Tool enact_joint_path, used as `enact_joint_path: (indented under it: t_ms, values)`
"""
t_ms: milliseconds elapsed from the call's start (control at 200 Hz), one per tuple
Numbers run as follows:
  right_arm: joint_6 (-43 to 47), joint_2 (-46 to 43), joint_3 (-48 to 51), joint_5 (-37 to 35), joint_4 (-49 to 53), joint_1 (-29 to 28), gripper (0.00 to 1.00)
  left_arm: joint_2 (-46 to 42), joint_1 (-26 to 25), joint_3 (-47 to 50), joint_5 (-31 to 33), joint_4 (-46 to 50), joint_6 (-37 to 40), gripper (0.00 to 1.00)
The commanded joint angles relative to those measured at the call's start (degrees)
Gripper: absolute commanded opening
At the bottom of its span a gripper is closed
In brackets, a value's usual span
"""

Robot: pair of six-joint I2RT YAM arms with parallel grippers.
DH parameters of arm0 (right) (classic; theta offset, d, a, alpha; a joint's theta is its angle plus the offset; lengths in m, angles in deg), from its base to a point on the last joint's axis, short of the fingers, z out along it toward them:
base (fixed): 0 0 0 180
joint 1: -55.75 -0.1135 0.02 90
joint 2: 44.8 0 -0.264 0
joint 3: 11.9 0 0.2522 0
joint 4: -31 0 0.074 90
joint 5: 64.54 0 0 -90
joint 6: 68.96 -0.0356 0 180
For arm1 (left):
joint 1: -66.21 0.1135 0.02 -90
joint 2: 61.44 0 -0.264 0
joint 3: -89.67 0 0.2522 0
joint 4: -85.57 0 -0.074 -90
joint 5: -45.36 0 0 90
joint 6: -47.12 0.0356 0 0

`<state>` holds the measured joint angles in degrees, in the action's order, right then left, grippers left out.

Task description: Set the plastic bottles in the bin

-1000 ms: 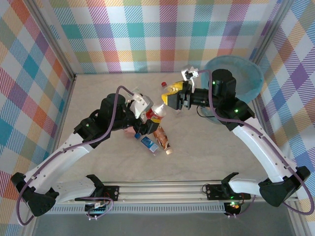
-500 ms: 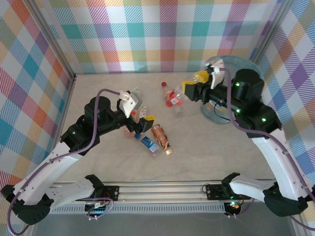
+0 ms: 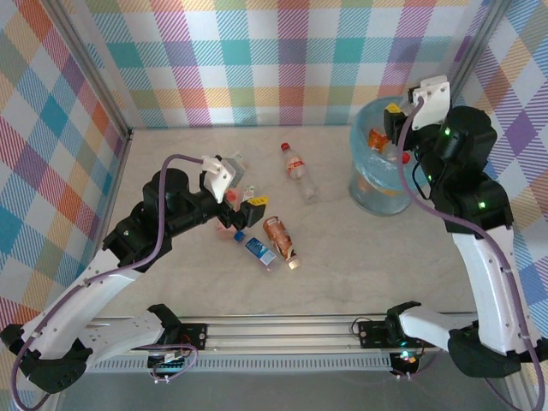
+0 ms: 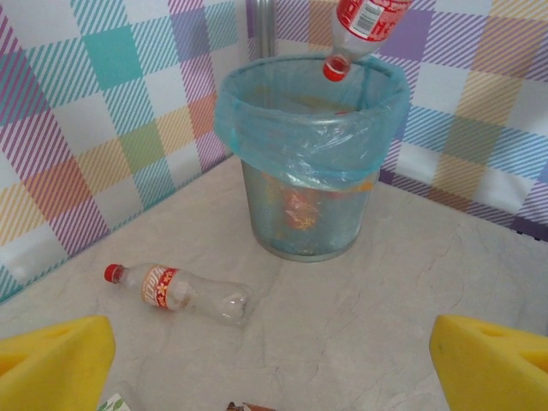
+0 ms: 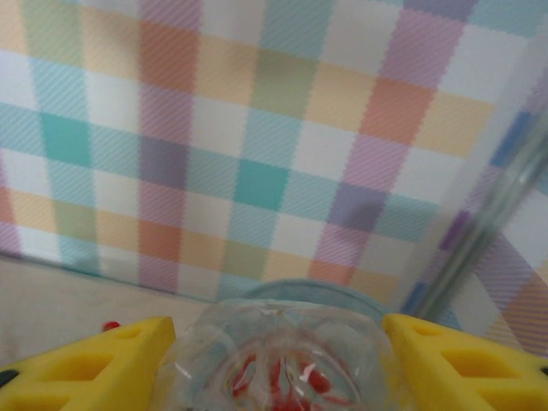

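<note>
Right gripper (image 5: 274, 355) clamps a bottle (image 4: 370, 17) cap-down over the far rim of the far-right bin (image 4: 257, 128); released here it could clip the rim and bounce out; left gripper (image 3: 245, 202) spread, empty.

Bin (image 4: 304, 224) wall was seen greyish, see-through; plastic or mesh could not be told. Liner bag (image 4: 257, 128): thin translucent light-blue plastic, crinkled, faintly glossy. Clear bottle (image 5: 282, 342) in right pincer (image 5: 278, 368): glossy ribbed transparent plastic. Pincer fingers (image 5: 94, 372): matt yellow plastic. Lying bottle (image 4: 214, 300): clear plastic, shiny label. Worktop (image 4: 428, 274) was noted smooth, marble-patterned, low-sheen. Rail (image 3: 282, 330): brushed metal.
</note>
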<state>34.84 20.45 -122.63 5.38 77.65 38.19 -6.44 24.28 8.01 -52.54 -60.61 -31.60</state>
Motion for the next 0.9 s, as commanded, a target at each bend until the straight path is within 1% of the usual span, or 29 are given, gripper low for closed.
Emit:
enact_joint_path:
  t_ms: [0, 270, 470, 670, 750, 895]
  values:
    - [-1.0, 2.2, -0.3, 0.0, 1.5, 2.7, 0.47, -0.1, -0.5, 1.4, 1.9, -3.5, -2.0, 0.95]
    - [-2.4, 7.1, 2.2, -0.9, 1.7, 6.1, 0.47, -1.1, -0.5, 3.2, 3.0, -2.5, -3.0, 0.95]
    - [-2.6, 10.2, 1.7, -4.8, 3.6, 7.9, 0.47, -1.2, -0.5, 4.3, 3.9, -2.7, -3.0, 0.95]
    - [-4.0, 9.0, 3.1, -3.5, 1.5, 9.2, 0.46, 0.4, -0.5, 4.3, 3.6, -3.4, -3.1, 0.95]
    - [-4.8, 9.7, 2.0, -2.8, 3.2, 10.3, 0.46, 1.0, -0.5, 4.3, 3.4, -3.6, -3.2, 0.95]
    - [-6.0, 9.3, 0.7, -3.3, 5.2, 10.4, 0.45, 2.0, -0.5, 4.3, 3.2, -3.6, -3.3, 0.95]
